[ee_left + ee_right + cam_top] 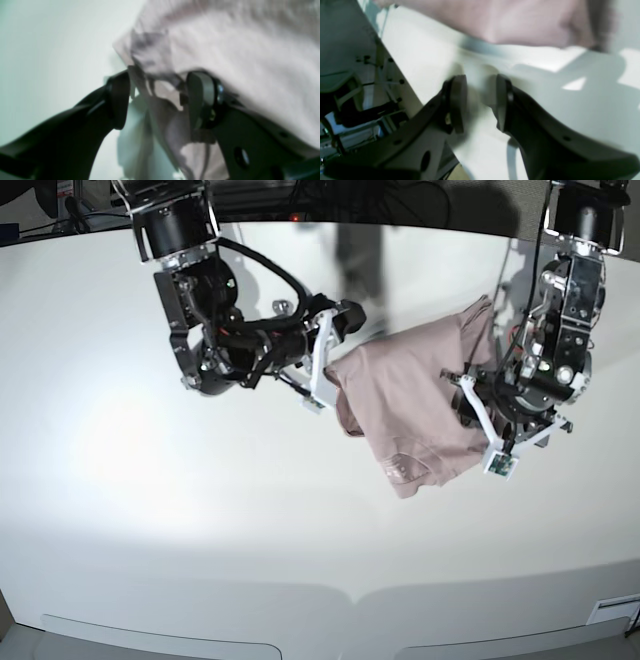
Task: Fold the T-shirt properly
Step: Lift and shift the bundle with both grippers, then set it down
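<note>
The shirt is in a loose pink bundle above the white table, in the right middle of the base view, bunched and not flat. Its ribbed neck is pointing toward the bottom of the frame. The left gripper is sitting at the right edge of the shirt, under the arm that is coming down from the upper right corner. In the left wrist view, which is blurry, the left gripper is reaching into the cloth with its two fingers parted wide, and folds of the shirt are hanging between them; I cannot tell if they are pinching any of it. The right gripper is sitting at the left edge of the shirt, in the upper middle of the base view. In the right wrist view, the right gripper is hovering over the bare table with a narrow gap between its fingers and nothing in it. The shirt is showing as a pink blur along the top of that frame.
</note>
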